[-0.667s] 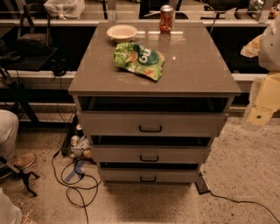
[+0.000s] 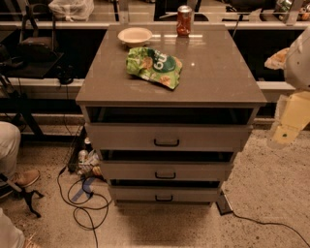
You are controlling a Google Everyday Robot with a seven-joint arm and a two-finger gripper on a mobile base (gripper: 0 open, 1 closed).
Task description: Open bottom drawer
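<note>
bottom drawer (image 2: 164,194) — end effector (image 2: 288,122) apart, upper right

The gripper (image 2: 289,121) hangs at the right side, near the cabinet (image 2: 218,82), and it looks blurry. The arm (image 2: 300,58) above it is cut off by the right edge. The bottom drawer (image 2: 193,195) shows only its front. Its inside is dark and hidden under the middle drawer (image 2: 203,170). The small things on the floor (image 2: 87,162) left of the cabinet are partly hidden behind it and too small to tell. A leg (image 2: 7,145) is cut off at the left edge. A white bag (image 2: 71,8) is cut off at the top.
</note>
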